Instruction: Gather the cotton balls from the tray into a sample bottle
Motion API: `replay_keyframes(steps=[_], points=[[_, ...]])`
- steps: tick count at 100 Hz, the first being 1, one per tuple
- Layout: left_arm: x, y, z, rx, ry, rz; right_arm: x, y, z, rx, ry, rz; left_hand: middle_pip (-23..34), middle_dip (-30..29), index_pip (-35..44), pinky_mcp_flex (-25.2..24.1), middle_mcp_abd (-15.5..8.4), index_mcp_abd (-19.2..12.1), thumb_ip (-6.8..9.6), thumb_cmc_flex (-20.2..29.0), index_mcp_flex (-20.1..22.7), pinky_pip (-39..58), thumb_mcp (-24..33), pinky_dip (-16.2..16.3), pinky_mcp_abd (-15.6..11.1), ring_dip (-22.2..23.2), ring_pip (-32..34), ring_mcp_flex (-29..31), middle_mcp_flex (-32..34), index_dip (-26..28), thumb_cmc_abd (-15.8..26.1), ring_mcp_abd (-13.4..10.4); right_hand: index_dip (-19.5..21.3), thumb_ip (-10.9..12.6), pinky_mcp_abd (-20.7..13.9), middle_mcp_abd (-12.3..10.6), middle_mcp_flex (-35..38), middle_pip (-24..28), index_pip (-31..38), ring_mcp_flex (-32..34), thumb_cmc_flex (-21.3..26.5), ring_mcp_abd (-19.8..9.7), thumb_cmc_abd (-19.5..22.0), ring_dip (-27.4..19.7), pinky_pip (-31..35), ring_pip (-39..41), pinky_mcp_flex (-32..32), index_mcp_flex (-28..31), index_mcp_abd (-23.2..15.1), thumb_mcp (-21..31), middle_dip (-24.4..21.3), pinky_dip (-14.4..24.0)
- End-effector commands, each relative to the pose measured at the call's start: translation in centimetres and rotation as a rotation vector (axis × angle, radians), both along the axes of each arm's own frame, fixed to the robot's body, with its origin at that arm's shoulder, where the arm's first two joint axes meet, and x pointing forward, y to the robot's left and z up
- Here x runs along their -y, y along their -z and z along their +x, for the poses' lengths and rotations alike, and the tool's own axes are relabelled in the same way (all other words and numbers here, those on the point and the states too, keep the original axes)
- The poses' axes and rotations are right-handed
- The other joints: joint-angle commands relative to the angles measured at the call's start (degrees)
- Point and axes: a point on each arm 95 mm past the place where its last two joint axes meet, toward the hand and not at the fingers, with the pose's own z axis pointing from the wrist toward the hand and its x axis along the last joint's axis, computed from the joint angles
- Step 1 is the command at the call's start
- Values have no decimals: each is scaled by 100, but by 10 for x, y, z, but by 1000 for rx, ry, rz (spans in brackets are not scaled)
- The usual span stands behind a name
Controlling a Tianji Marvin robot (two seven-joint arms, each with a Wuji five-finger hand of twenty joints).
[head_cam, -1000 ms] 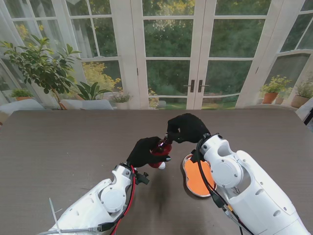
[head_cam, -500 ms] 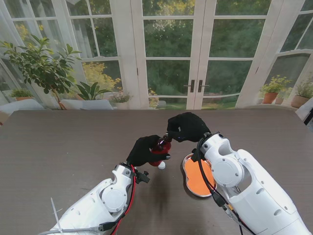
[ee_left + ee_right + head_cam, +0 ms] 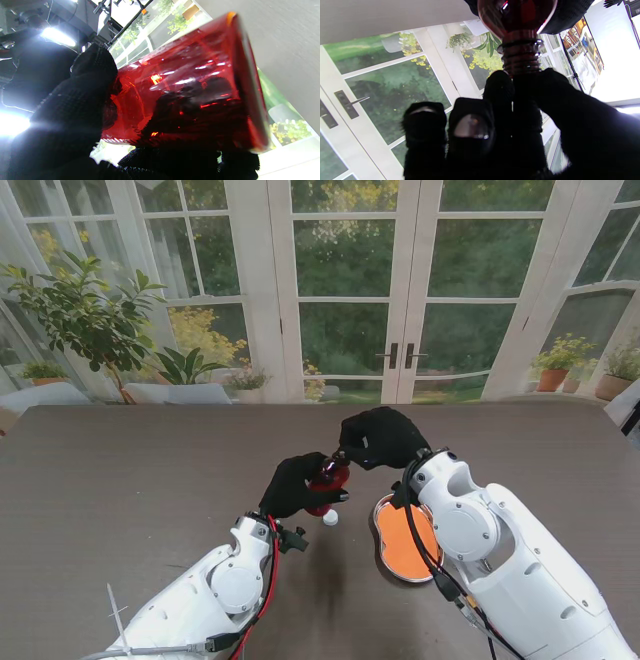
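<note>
Left wrist view: red sample bottle (image 3: 190,82) gripped around body by left hand (image 3: 75,120); right hand (image 3: 510,130) pinching neck, seemingly; glassy, slippery, fragile.

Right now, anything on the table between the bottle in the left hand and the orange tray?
Stand view: one small white object lies on the table between the red bottle and the orange tray; otherwise bare.

Both my arms reach in from the near corners and meet mid-view. My left robot hand (image 3: 296,486) is curled shut around the red sample bottle (image 3: 328,478), held off the bench. My right robot hand (image 3: 380,439), just beyond it, pinches fingertips (image 3: 498,85) at the bottle's threaded neck.
</note>
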Motion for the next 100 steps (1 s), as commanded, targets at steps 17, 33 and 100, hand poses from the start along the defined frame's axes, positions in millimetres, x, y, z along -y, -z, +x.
replay_keyframes(steps=[17,33,100], points=[[6,-2,0,5,7,-14,-1,-5,-2,10,-24,-1,218,132,1602,-96,-961,-1776,365,1396,901,-87,1667,-90,-451,27,-32,145,537,151,845,-262,-132,158,22,67,9,-52,-130,118,140,-61,-138,-89,214,-3,-63,-161,-120,540,-29,140],[6,-3,1,13,-2,-20,-1,-8,-3,15,-43,-8,215,134,1607,-95,-952,-1764,362,1398,902,-86,1666,-91,-459,28,-28,149,535,149,842,-249,-253,148,31,79,-19,-87,-217,117,-67,-35,-23,-103,201,-40,-111,-235,-70,483,-25,155],[9,-9,2,33,-20,-34,-3,-11,-7,25,-90,-54,215,142,1611,-84,-961,-1771,360,1388,891,-72,1655,-90,-471,28,-16,146,535,153,846,-272,147,601,4,116,-166,-106,-534,117,-1130,30,1182,-158,136,-210,-254,-33,-12,-261,-236,262]])
